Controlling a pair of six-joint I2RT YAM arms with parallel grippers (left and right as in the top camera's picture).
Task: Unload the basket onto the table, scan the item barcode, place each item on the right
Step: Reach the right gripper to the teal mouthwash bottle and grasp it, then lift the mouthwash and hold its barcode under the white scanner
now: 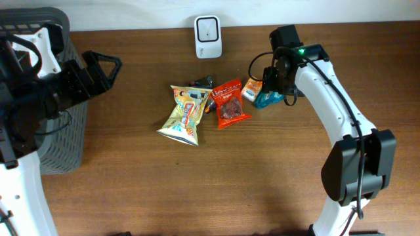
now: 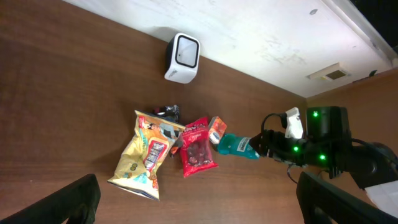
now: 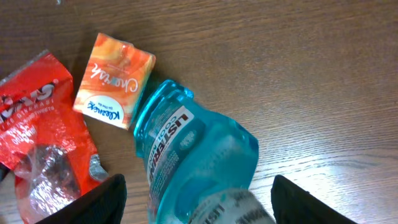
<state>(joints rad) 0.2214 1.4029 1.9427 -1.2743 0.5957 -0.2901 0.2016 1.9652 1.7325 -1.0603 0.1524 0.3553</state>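
Note:
A blue mouthwash bottle [image 3: 193, 155] stands on the brown table, right of an orange tissue pack [image 3: 114, 81] and a red snack bag [image 3: 37, 130]. My right gripper [image 3: 196, 199] is open and straddles the bottle, with a gap showing between each finger and its sides. From overhead, the bottle [image 1: 268, 99] stands under my right gripper [image 1: 275, 85]. The white scanner [image 1: 207, 36] stands at the table's far edge. My left gripper [image 1: 108, 65] is open and empty, high at the left, far from the items. A yellow chip bag [image 1: 185, 115] lies left of the red bag [image 1: 230, 103].
A dark mesh basket [image 1: 62, 141] stands at the left edge under my left arm. A small dark item [image 1: 203, 82] lies behind the bags. Bare wood stretches in front of the items.

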